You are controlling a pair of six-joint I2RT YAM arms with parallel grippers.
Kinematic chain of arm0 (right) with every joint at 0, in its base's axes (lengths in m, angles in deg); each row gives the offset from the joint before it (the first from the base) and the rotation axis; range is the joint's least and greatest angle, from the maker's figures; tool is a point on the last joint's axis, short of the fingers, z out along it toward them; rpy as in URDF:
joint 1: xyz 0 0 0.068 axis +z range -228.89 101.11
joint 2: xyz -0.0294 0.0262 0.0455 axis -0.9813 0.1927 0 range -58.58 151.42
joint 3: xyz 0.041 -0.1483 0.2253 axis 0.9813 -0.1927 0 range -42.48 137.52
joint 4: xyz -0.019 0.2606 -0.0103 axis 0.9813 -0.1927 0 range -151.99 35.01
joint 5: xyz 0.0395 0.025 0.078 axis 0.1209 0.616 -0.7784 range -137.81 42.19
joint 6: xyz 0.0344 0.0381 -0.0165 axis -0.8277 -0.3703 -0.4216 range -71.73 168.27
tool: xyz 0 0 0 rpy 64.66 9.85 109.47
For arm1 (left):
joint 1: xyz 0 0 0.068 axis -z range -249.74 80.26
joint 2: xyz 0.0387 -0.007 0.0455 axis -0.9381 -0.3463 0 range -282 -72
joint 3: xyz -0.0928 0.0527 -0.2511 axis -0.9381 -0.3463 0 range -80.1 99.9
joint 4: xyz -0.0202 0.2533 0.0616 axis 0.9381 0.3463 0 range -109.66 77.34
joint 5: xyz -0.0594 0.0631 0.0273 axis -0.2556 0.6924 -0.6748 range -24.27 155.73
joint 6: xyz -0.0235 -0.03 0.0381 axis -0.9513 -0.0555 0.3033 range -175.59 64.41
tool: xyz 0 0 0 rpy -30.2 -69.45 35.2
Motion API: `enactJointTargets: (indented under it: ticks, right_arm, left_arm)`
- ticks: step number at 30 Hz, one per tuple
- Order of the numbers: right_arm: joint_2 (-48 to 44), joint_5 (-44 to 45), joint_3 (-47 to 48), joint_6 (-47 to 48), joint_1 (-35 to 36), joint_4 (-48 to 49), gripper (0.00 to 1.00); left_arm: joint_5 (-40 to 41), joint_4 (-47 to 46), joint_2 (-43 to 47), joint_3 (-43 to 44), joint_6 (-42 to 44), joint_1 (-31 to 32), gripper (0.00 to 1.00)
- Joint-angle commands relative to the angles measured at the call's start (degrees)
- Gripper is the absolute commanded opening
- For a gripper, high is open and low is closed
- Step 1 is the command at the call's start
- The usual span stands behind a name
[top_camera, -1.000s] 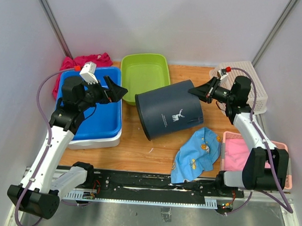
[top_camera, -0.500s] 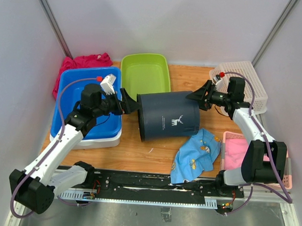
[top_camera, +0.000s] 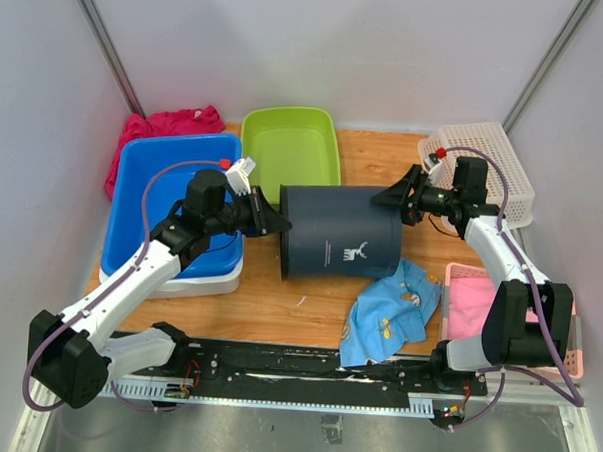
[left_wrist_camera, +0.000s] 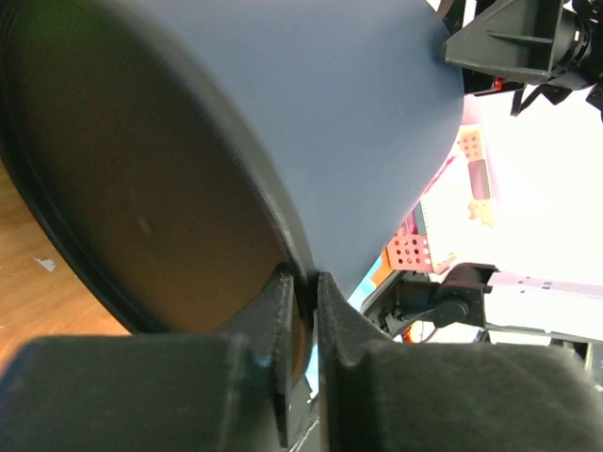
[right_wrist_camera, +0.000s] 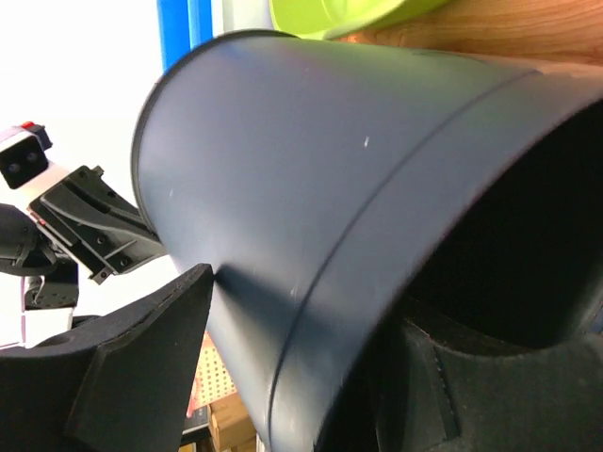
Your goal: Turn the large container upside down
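Container point(top_camera: 339, 233) on its side at the centre of the desk point(top_camera: 268, 305), axis running 9 to 3 o'clock, mouth toward 3 o'clock, base toward 9 o'clock. Left hand point(top_camera: 278, 225), at the container's 9 o'clock, is pinched narrow on the base rim. Right hand point(top_camera: 395, 202), at its 2 o'clock, stands wide, with one finger inside the mouth and one outside the wall, straddling the rim rather than clamping it. Holding both ends probably lets the arms swing the container about its middle until the mouth faces down.

Tub point(top_camera: 164, 175) lies at the container's 9 o'clock, tray point(top_camera: 290, 150) at 11 o'clock and cloth point(top_camera: 393, 310) at 5 o'clock, just beside the wall.

Compared with one second ago, the container has turned from a diagonal lie to level. The left hand, then wide and apart above the tub, has reached the base and closed. The right hand, then narrower, has widened.
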Motion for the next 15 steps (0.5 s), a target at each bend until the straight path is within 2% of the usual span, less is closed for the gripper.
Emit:
enactJointTargets:
  ticks: [1,11,15]
  right_arm:
    - [-1.3,1.1,1.6,3.7,-1.1,-3.7,0.63]
    - [-2.3,3.8,0.8,7.2,-1.2,-7.6,0.64]
    - [-2.6,5.1,1.3,8.1,-1.2,-8.9,0.66]
  left_arm:
    - [2.1,-3.2,1.2,5.4,1.0,0.5,0.00]
    - [8.3,0.7,1.5,17.5,5.2,1.5,0.00]
    - [16.3,5.4,-1.6,24.2,13.4,4.5,0.00]
